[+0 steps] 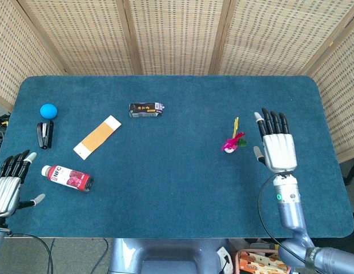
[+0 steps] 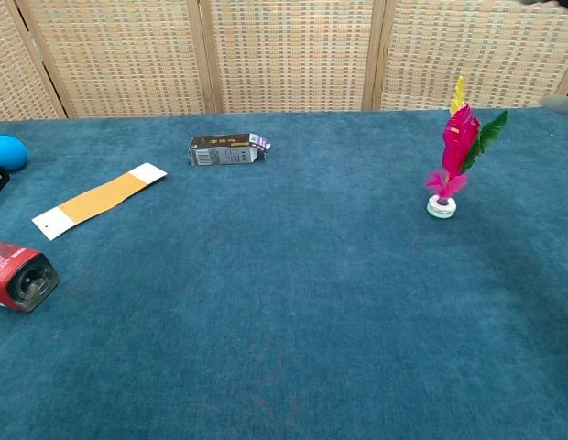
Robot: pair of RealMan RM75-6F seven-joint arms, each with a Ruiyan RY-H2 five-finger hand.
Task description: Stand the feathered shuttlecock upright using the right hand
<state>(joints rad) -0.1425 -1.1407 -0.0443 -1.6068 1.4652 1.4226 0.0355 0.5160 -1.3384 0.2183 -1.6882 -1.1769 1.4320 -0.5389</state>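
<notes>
The feathered shuttlecock with pink, yellow and green plumes on a small white round base (image 2: 447,165) stood upright on the blue felt-covered table (image 1: 177,194), right of centre, resting on its base with nothing touching it. The plumes leaned slightly toward the robot's right in the chest view. On this evidence the task appeared essentially complete.

The right white-and-grey robotic hand (image 1: 276,145) was positioned just beside the shuttlecock on its right side, apart from it, fingers extended and spread, holding nothing. The left robotic hand (image 1: 8,182) sat at the near left table edge, fingers likewise spread and empty, well apart from the work.

Risks identified:
- The right hand lay near the plumes. Any sideways drift toward the robot's left during withdrawal could brush the feathers and tip the shuttlecock, since the base is small and the plumes stand tall above it.
- The slight lean of the plumes puts weight off centre; a jolt to the table could be enough to topple it.
- The soft felt surface may give uneven footing under the base.

Other items, all well apart and judged no hazard: a dark rectangular carton (image 1: 146,109), an orange-and-white flat strip (image 1: 97,136), a red bottle lying on its side (image 1: 67,177), a blue ball (image 1: 47,110) and a black stapler (image 1: 45,134).
</notes>
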